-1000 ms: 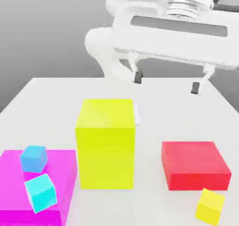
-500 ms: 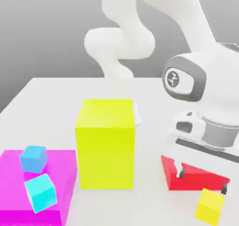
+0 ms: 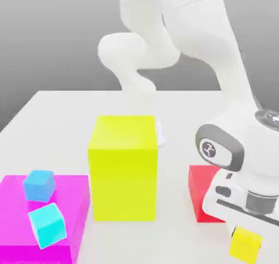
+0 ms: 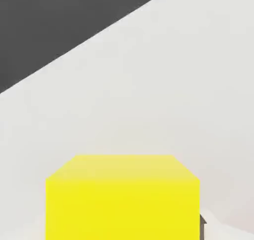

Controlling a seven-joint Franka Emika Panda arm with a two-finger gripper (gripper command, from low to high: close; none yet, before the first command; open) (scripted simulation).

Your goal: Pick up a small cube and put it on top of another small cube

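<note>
White table, grey backdrop behind it

Far exterior view's left, front corner: flat magenta block lying on the table. Two small blue cubes ride on top of it, the darker blue cube toward the back, the lighter cyan cube just in front of it and tilted on a corner. The two sit close, nearly touching

Next over, near the middle: tall yellow-green block, upright, square to the camera, standing just beside the magenta block's edge. A bit of white hardware pokes out behind its upper right corner, too little of it to say what

Behind and above: the white arm loops up from the table's far side, arches overhead and drops down toward the exterior view's right

Right of the tall block: flat red block on the table, its right portion covered by the robot's wrist and hand

Front right corner: small yellow cube, resting on the table just in front of the red block. The gripper sits straight down over it, the hand body pressing close above the cube's top. Fingers closed in on the small yellow cube, gripping it at its sides; cube not lifted, still low at table level

From the hand view: the small yellow cube sits right under the camera, top face and one side face visible, a dark fingertip tight against its lower corner, bare table beyond
</note>
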